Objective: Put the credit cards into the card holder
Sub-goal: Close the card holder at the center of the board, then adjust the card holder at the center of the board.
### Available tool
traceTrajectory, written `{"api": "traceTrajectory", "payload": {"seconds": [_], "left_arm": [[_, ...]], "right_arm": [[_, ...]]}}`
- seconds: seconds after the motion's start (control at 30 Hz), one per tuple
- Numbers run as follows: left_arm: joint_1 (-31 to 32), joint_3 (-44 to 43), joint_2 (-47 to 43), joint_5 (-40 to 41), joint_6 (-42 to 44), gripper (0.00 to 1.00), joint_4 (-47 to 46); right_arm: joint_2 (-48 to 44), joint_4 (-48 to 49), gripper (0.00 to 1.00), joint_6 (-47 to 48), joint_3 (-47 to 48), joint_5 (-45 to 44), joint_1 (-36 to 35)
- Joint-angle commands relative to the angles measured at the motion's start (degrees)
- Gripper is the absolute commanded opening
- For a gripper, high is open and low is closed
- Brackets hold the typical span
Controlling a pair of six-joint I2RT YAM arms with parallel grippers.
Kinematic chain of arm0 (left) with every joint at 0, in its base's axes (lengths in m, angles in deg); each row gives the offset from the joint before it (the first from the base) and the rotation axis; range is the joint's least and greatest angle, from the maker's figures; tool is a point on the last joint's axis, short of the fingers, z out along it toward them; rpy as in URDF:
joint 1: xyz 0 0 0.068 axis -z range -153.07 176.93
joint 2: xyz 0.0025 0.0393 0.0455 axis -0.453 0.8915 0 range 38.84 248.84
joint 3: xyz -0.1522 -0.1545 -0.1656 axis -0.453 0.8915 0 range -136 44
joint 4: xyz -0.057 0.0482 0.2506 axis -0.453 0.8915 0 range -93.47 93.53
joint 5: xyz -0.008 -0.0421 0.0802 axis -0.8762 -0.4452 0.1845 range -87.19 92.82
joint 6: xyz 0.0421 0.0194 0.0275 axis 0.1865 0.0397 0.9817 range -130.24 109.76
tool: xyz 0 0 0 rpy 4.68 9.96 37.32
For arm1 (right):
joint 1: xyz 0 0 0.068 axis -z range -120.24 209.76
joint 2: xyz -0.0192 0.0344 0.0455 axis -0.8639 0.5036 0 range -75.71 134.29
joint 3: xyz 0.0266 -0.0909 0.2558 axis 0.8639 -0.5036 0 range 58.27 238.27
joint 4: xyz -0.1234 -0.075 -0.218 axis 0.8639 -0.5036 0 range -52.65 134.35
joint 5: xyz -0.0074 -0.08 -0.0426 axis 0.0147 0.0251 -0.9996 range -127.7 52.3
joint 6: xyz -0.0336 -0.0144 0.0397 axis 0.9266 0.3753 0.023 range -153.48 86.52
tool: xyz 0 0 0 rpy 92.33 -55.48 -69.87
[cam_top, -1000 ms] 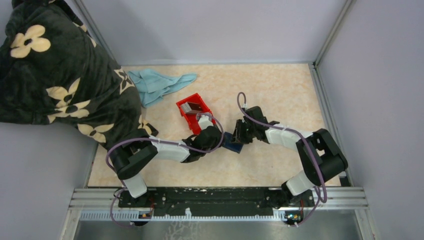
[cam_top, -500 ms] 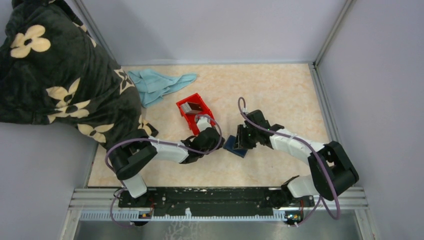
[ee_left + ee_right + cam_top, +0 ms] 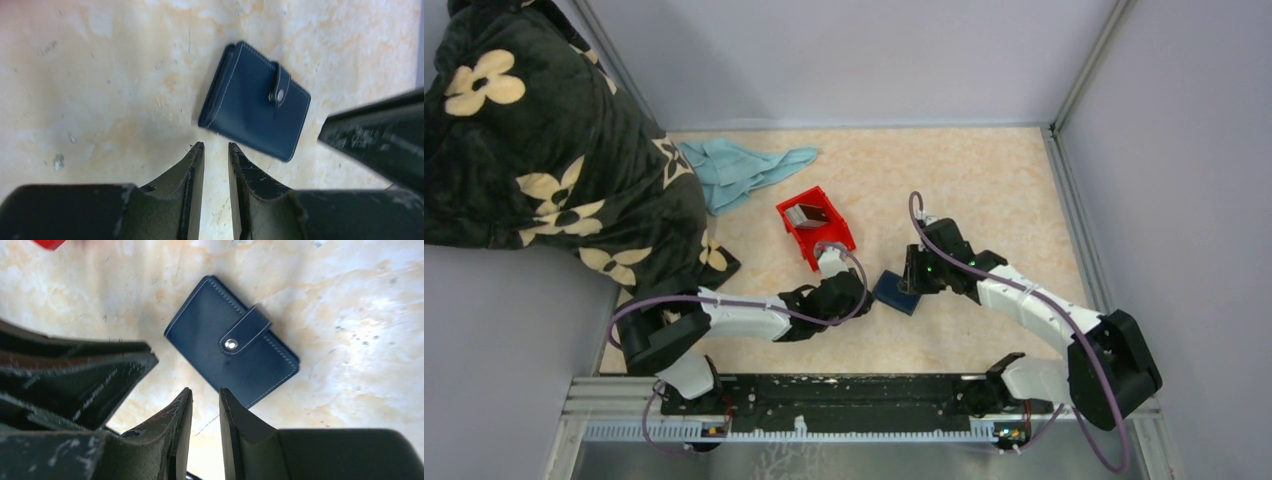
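**Closed card holder between two empty hands**

Card holder (image 3: 232, 347) lies flat on the tabletop (image 3: 984, 190), snap tab fastened; left hand (image 3: 216, 147) near its left side, right hand (image 3: 205, 392) at its far-right side; both have jaws narrowly parted, grasping nothing; credit cards (image 3: 806, 213) sit in the red bin (image 3: 824, 234), far-left.

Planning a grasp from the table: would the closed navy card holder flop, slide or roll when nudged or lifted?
The card holder lies flat and snapped shut, so it probably lifts as one stiff slab rather than flopping open. Its flat shape should not roll; on the smooth tabletop it likely slides or pivots when pushed.
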Motion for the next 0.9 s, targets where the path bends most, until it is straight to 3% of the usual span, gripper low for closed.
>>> {"api": "traceTrajectory", "payload": {"seconds": [0.0, 0.27, 0.47, 0.87], "left_arm": [[2.80, -0.91, 0.13, 1.96, -2.85, 0.31, 4.99], [4.85, -2.05, 3.78, 0.84, -5.20, 0.31, 6.28], [4.92, -4.05, 7.17, -0.33, -5.88, 0.31, 8.01], [3.55, -8.53, 11.11, 3.07, -7.56, 0.32, 16.70]], "right_arm": [[-1.06, 0.11, 0.28, 3.09, 2.67, -9.15, 1.12], [4.65, 8.44, 0.33, 7.03, 1.15, -10.03, 4.64], [7.92, 15.44, 0.51, 6.45, 0.17, -6.35, 6.28], [11.81, 23.98, 0.54, 2.91, -4.85, 1.90, 10.22]]}}
